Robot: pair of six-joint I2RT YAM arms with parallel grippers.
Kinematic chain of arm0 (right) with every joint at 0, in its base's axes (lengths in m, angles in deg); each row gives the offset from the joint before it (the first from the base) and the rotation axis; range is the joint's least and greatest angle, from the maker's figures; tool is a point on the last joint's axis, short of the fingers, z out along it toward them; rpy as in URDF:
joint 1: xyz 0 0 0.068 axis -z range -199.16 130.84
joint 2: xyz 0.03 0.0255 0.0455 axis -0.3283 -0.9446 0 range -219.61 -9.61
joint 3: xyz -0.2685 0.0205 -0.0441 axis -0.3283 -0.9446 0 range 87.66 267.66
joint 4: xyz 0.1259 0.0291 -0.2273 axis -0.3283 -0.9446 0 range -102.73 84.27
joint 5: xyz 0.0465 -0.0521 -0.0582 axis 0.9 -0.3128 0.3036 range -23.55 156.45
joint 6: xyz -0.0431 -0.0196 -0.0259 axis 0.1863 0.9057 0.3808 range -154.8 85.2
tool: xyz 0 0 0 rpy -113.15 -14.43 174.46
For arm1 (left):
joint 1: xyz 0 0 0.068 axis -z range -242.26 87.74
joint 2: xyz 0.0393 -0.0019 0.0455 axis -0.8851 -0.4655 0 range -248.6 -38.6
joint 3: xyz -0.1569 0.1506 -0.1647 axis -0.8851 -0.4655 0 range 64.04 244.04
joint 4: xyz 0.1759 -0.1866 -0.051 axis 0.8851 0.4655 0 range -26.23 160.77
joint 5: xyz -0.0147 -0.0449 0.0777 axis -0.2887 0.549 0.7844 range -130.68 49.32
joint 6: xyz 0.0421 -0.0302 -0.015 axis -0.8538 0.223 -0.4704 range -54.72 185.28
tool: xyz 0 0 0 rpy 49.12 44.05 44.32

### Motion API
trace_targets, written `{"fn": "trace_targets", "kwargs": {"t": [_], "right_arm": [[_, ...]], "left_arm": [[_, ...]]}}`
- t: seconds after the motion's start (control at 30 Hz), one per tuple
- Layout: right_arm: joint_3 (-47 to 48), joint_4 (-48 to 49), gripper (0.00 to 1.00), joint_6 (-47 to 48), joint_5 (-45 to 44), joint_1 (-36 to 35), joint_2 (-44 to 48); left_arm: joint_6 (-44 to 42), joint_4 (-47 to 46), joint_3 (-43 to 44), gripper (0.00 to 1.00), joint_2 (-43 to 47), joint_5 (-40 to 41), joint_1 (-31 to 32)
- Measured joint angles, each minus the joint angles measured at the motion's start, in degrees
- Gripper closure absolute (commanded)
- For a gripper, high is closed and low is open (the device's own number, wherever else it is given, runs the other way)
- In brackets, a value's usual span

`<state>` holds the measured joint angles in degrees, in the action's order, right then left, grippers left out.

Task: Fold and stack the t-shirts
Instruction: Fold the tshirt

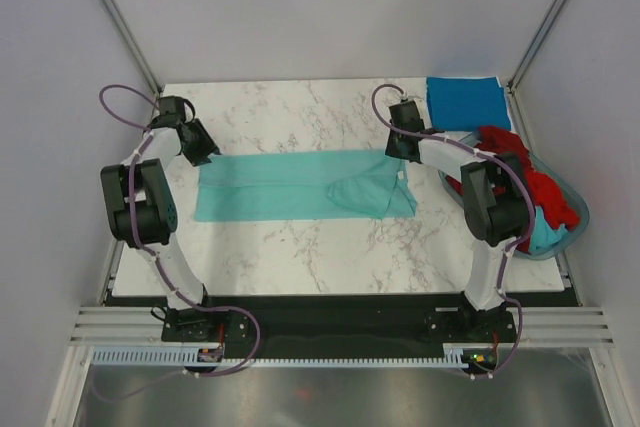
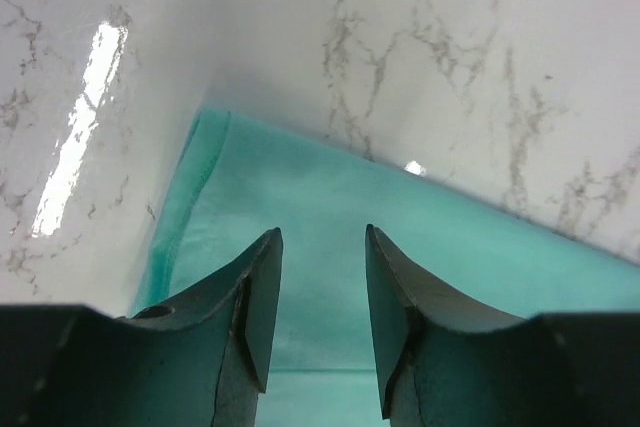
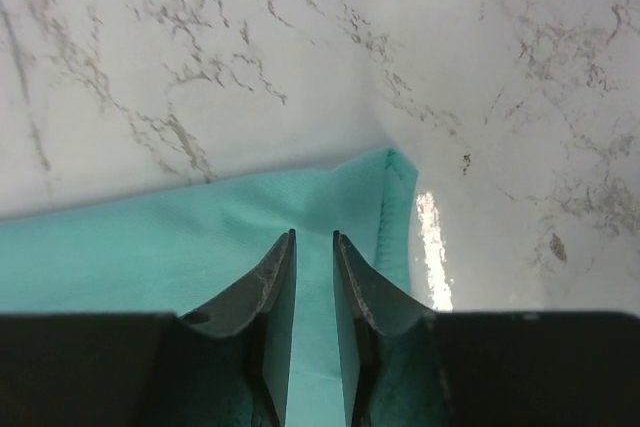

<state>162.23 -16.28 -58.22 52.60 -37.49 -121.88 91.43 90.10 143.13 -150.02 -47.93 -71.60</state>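
A light teal-green t-shirt [image 1: 290,187] lies flat on the marble table as a long band folded lengthwise, with a sleeve folded over near its right end. My left gripper [image 1: 205,157] hangs low over the shirt's far left corner, jaws open, with the cloth [image 2: 450,257] flat beneath them [image 2: 322,237]. My right gripper [image 1: 398,152] is over the far right corner, jaws a narrow gap apart [image 3: 313,237], with the cloth [image 3: 150,247] lying flat under them. A folded deeper blue t-shirt [image 1: 467,102] lies at the far right corner. Red t-shirts [image 1: 535,187] are heaped in the basket.
A translucent blue-grey oval basket [image 1: 575,217] stands at the table's right edge beside the right arm, with a bit of light blue cloth [image 1: 545,232] at its near end. Grey walls enclose the table on three sides.
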Motion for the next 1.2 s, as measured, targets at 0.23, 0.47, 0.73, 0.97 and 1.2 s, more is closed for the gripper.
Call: {"fn": "trace_targets", "kwargs": {"t": [0.23, 0.47, 0.73, 0.97, 1.2], "right_arm": [[3.02, -6.67, 0.77, -15.1, -1.07, -2.91, 3.13], [-2.25, -8.39, 0.83, -28.63, -0.98, -7.48, 7.3], [-7.91, -8.9, 0.88, -35.04, -1.7, -10.49, 7.85], [-8.96, -8.35, 0.89, -30.16, -4.94, -10.64, 5.64], [1.84, -5.46, 0.91, -16.74, -6.97, -8.57, -3.26]], "left_arm": [[-0.61, 0.09, -3.82, 0.52, 16.5, -2.73, 2.27], [-1.03, -0.07, -10.56, 0.53, 26.75, -8.5, 4.17], [-1.03, 0.96, -19.28, 0.52, 31.63, -17.68, 4.61], [-1.03, 0.7, -21.2, 0.54, 38.45, -18.23, 4.83], [-1.68, 0.63, -24.61, 0.53, 45.2, -12.2, 7.34]]}}
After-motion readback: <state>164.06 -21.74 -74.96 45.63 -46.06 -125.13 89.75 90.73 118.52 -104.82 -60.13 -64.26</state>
